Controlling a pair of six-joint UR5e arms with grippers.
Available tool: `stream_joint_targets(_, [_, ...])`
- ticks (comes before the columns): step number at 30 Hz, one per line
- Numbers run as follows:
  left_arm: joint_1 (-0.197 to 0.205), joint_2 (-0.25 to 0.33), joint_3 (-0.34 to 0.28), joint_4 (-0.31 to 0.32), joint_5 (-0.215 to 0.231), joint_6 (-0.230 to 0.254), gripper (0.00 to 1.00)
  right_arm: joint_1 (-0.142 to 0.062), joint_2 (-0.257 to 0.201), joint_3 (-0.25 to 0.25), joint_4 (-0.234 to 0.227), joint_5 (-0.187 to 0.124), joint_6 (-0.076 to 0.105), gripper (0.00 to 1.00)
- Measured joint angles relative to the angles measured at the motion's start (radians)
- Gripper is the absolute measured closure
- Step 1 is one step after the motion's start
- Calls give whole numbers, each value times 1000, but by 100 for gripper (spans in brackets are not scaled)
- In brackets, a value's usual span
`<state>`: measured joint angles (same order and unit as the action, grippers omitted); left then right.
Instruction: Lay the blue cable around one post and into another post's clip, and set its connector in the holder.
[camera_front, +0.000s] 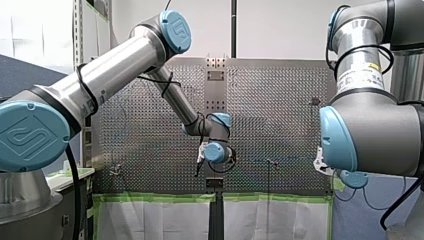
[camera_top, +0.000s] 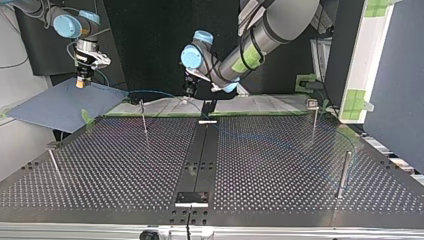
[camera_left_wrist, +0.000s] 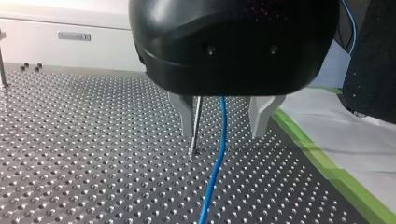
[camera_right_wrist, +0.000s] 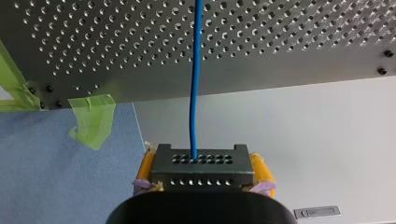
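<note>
Well, cable (camera_left_wrist: 216, 161): thin, blue, light and limp; it runs between the fingers of my left gripper (camera_left_wrist: 222, 133), beside a thin metal post (camera_left_wrist: 196, 121) on the perforated tabletop (camera_left_wrist: 93, 140).
Connector (camera_right_wrist: 203, 161): hard dark block with holes, likely the firmest hold.
Right gripper (camera_right_wrist: 204, 173): yellow pads clamped on the connector.
Left gripper: fingers wide apart, holding nothing.

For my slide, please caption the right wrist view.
My right gripper holds the dark connector, its blue cable running toward the perforated table.
</note>
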<state>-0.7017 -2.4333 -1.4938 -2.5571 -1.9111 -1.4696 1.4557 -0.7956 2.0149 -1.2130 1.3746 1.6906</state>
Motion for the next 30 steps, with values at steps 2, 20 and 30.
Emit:
stream_joint_targets(2, [2,0,2,0,-1,-1,40,0,0,0,0,0,0,100])
stream_joint_targets(20, [7,0,15,2,-7,-13,63,1,0,0,-1,0,0,100])
stream_joint_targets(30, [8,0,15,3,-4,-15,66,1,0,0,-1,0,0,100])
